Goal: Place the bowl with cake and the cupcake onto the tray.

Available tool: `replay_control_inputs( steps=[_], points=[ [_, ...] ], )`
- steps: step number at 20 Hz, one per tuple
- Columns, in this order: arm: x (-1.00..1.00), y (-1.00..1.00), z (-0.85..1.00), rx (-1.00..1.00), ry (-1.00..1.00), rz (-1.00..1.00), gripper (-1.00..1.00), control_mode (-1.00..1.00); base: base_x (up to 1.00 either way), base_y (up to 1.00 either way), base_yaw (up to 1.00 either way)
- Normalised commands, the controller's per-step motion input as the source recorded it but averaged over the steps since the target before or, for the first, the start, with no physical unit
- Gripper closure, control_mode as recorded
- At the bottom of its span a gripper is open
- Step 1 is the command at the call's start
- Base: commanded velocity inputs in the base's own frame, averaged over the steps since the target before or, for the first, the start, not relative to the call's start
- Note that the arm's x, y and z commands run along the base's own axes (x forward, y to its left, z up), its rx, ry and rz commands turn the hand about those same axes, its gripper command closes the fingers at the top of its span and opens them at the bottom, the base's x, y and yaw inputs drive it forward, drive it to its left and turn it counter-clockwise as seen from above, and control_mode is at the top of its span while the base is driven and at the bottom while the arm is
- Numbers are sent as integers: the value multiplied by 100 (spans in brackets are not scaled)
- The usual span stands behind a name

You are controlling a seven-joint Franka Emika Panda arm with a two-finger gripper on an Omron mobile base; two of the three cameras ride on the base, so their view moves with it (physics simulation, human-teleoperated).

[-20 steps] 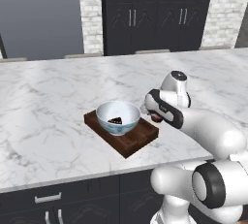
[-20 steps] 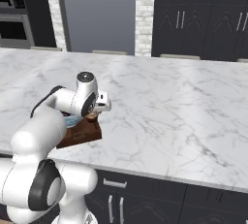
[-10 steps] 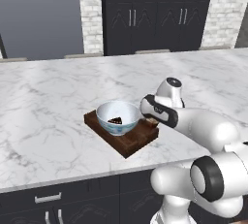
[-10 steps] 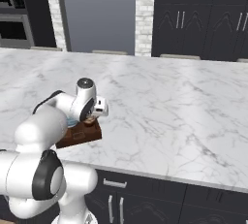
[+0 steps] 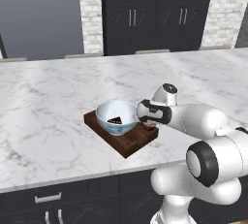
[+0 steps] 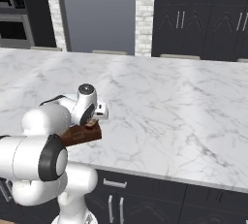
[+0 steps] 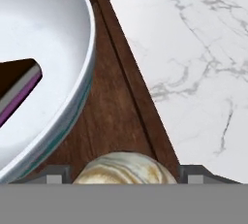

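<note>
Brown tray (image 5: 127,143) sits on the marble counter (image 5: 43,106), bowl (image 5: 116,117) already on it; the hand (image 5: 151,124), fingers apart, straddles the cupcake (image 7: 125,168) at the tray's end beside the bowl; best lifted straight up, clear of the bowl's rim.

From the right base camera the robot's own arm covers the left part of the tray (image 6: 85,135), the right part pokes out. In the hand view the bowl (image 7: 43,72) runs off the left edge, the cake wedge (image 7: 17,88) gets clipped too, and the cupcake (image 7: 123,169) shows just its top. From the left base camera the cupcake (image 5: 149,125) is mostly tucked under the claw (image 5: 148,119).
</note>
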Motion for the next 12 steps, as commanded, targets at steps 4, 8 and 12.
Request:
replay_control_inputs(
  steps=[4,8,12],
  points=[
    [16,2,-23,0,0,0,100,-100,0,0,0],
    [4,9,-23,1,0,0,100,-100,0,0,0],
    [-12,26,-10,3,0,0,100,-100,0,0,0]
  ],
)
